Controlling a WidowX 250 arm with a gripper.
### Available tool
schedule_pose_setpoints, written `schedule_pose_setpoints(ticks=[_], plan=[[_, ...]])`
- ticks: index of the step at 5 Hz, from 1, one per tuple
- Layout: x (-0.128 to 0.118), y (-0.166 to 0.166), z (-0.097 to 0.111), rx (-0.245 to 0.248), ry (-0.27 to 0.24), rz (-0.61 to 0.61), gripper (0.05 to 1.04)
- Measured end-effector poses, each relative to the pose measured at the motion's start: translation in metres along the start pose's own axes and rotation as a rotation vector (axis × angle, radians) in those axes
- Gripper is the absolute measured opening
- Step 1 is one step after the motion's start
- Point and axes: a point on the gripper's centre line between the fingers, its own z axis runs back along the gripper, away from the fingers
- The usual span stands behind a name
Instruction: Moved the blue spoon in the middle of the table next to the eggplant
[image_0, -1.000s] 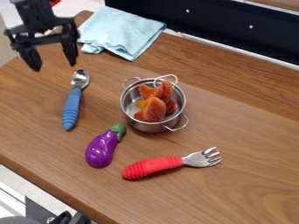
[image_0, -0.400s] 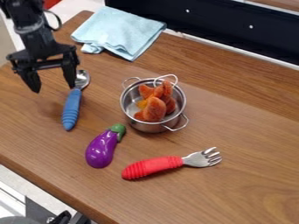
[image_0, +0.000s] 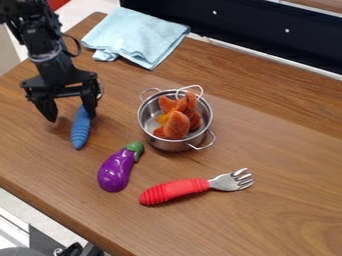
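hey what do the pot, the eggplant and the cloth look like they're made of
The pot looks like polished metal, likely stainless steel: its silvery wall shines. The eggplant seems to be glossy hard plastic, judging by bright highlights on its smooth skin, though painted wood is possible. The cloth looks like soft, matte fabric, with limp folds; cotton or microfibre, I can't tell.

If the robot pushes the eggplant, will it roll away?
The eggplant might rock or roll a little, since its body looks rounded. Its fat end and narrower top could make it curve instead of going straight. It looks shiny, so it may be slippery too.
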Motion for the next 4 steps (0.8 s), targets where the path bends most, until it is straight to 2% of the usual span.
schedule_pose_setpoints(ticks=[1, 2, 4], plan=[[-0.0001, -0.0024, -0.0051, -0.008, -0.016, 0.002, 1.000], [0.0031, -0.0031, -0.0082, 0.039, -0.060, -0.010, 0.954], [0.0057, 0.0007, -0.0079, 0.036, -0.031, 0.024, 0.411]])
